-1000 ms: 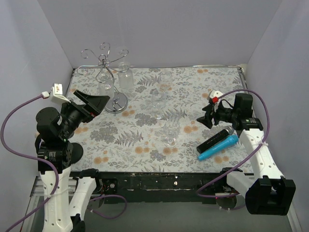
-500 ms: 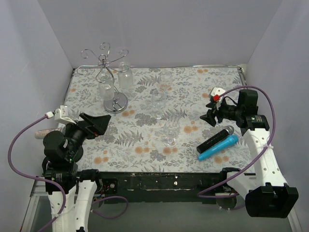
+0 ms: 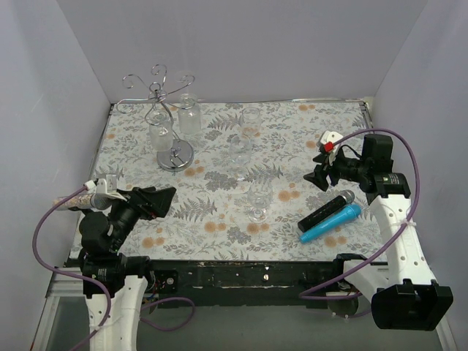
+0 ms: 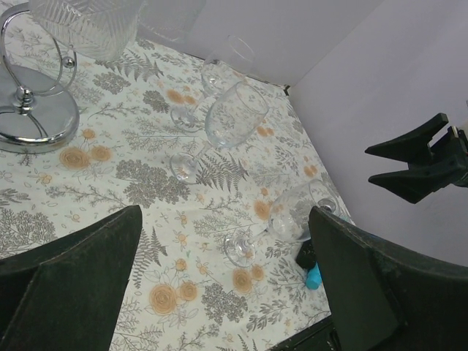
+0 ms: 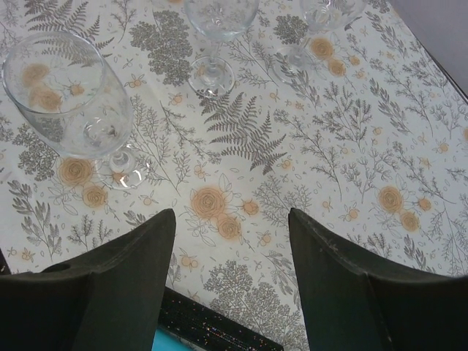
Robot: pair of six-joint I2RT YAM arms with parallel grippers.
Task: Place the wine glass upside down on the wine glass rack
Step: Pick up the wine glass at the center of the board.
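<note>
The wine glass rack (image 3: pixel 159 96) stands at the far left on its round shiny base (image 3: pixel 175 156), also in the left wrist view (image 4: pixel 33 117). Two glasses (image 3: pixel 161 135) (image 3: pixel 189 115) hang upside down from it. Three wine glasses stand upright mid-table (image 3: pixel 240 150) (image 3: pixel 251 121) (image 3: pixel 257 199). My left gripper (image 3: pixel 155 200) (image 4: pixel 225 216) is open and empty near the front left, pointing at them. My right gripper (image 3: pixel 320 172) (image 5: pixel 230 216) is open and empty at the right, above bare cloth. The nearest wine glass (image 5: pixel 69 95) is ahead and left of it.
A black microphone (image 3: pixel 325 210) and a blue one (image 3: pixel 330 223) lie at the front right, just under the right arm. The floral cloth (image 3: pixel 219 234) covers the table. Grey walls close in the left, right and back. The black front edge (image 3: pixel 248 274) runs between the arm bases.
My left arm has dropped and pulled back toward the front left edge, gripper still open. My right gripper has shifted slightly right. No glass has moved.
</note>
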